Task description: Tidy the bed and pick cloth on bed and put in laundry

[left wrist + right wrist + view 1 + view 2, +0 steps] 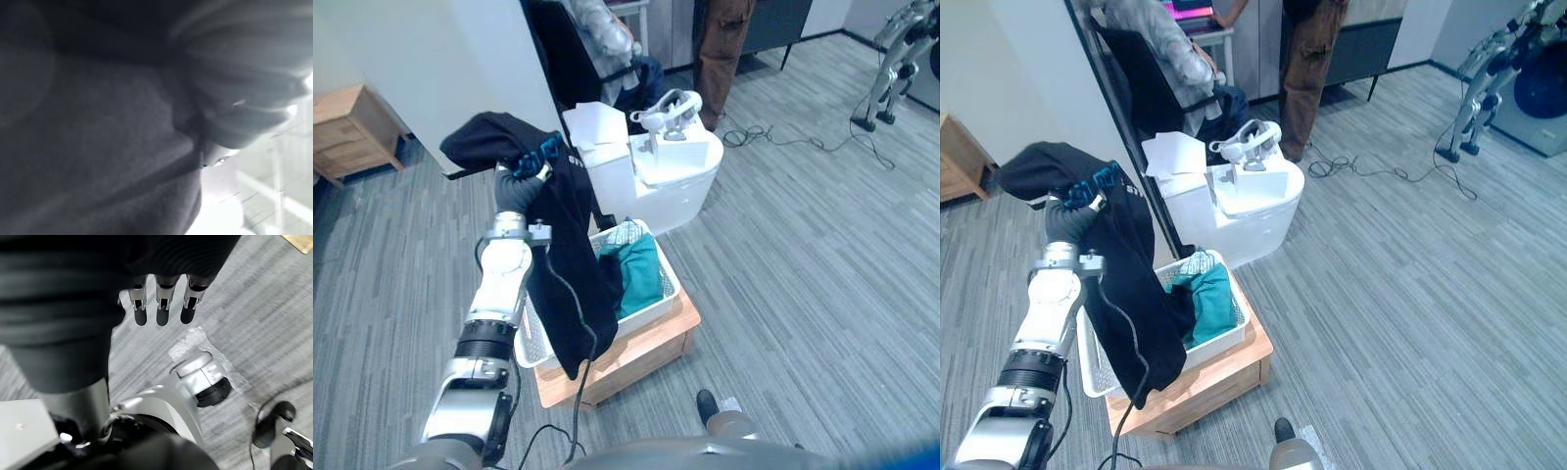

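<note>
Grey carpet is surrounding the laundry basket (668,264). I am dangling the black garment (568,284) over its rim from my left hand (514,193), its fingers buried in cloth, so I cannot tell the grip. I reckon the tail is risking landing outside.

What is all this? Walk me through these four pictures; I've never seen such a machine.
It is a two-legged robot with two arms and fingered hands. The two wide pictures come from cameras in its head, looking down. In them its left hand is raised, and a black garment hangs from it right by a white laundry basket. The basket sits on a low wooden stand on the grey floor, with teal cloth inside. The other two pictures come from cameras on the wrists. The left wrist one looks at the dark fabric from very close. The right wrist one shows the right hand, fingers straight, holding nothing, above the floor.
</note>
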